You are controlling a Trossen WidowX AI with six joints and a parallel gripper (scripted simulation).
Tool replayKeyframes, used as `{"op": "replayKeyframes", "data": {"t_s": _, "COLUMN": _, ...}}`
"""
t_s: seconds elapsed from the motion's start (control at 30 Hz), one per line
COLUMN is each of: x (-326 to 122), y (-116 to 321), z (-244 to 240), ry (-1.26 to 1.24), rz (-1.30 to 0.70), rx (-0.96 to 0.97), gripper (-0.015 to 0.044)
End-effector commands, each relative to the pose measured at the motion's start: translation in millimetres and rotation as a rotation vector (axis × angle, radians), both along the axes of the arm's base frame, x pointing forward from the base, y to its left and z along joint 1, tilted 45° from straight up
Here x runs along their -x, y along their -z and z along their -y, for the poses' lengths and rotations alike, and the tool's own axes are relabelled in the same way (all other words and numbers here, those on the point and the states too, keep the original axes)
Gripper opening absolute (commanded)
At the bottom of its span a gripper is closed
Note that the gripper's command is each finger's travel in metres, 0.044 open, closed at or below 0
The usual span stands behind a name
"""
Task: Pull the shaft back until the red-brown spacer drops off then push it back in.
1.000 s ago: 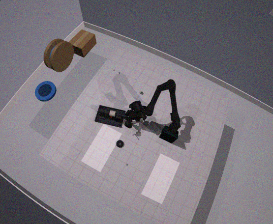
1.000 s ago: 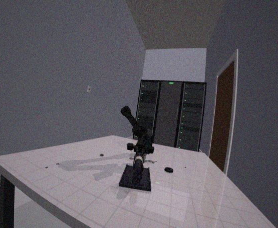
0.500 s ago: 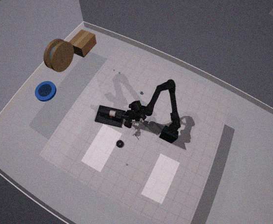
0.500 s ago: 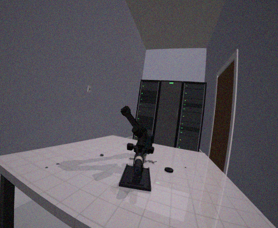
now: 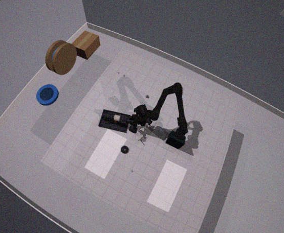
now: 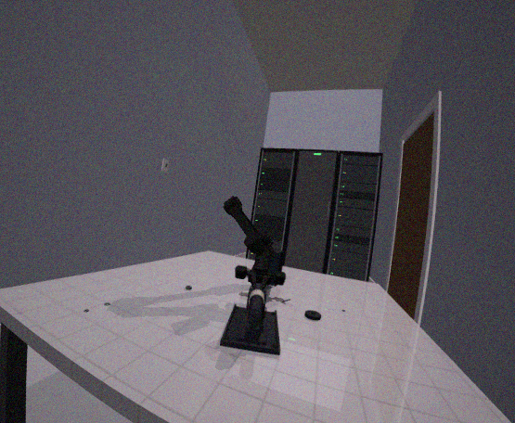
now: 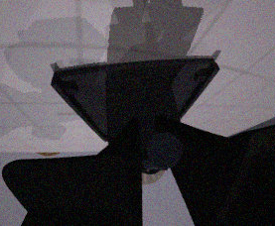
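The dark tray-like base (image 5: 109,127) (image 6: 235,340) (image 7: 92,94) carries dark parts that hardly stand apart; the housing block's outline is unclear. A cream spacer (image 5: 116,117) (image 6: 257,293) (image 7: 153,177) sits around the dark shaft (image 5: 124,119) between the base's far end and my gripper. A small reddish-brown spot (image 5: 115,122) shows low beside the cream spacer; whether this is the red-brown spacer lying loose is too dark to tell. My gripper (image 5: 130,119) (image 6: 258,282) (image 7: 146,123) is shut on the shaft's near end, whose round dark end face shows between the fingers in the wrist view.
A black disc (image 5: 125,149) (image 6: 313,314) lies beside the base. A small dark ring (image 5: 147,96) (image 6: 188,288) and a few tiny pieces lie around on the table. A thin dark twig-like thing (image 5: 142,141) lies near the gripper. A blue ring and wooden objects stand beyond the table.
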State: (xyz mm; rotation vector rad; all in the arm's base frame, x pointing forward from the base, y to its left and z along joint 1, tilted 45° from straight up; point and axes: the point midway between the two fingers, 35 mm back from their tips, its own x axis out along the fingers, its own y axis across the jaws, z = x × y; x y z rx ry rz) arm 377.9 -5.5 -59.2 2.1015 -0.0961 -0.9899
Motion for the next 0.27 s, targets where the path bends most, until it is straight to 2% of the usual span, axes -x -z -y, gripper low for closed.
{"op": "replayKeyframes", "data": {"t_s": 0.0, "x": 0.0, "y": 0.0, "z": 0.0, "ry": 0.000, "rz": 0.000, "rx": 0.000, "gripper": 0.0105}}
{"op": "replayKeyframes", "data": {"t_s": 0.23, "x": 0.0, "y": 0.0, "z": 0.0, "ry": 0.000, "rz": 0.000, "rx": 0.000, "gripper": 0.0289}}
